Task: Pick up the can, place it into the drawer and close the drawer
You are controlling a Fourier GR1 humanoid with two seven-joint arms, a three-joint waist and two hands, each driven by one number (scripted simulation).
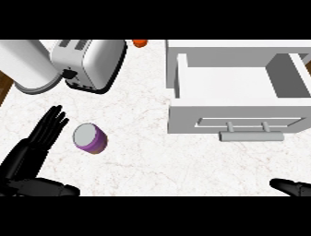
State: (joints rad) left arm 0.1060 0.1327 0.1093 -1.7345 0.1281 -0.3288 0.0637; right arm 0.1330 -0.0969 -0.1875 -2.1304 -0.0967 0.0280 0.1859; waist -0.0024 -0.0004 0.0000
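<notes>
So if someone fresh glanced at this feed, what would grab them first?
Probably the open white drawer at upper right, pulled out with nothing visible inside, its grey handle facing the robot. Next, the purple can standing on the marble counter at left, just right of the open left hand. A silver toaster sits behind it.
</notes>
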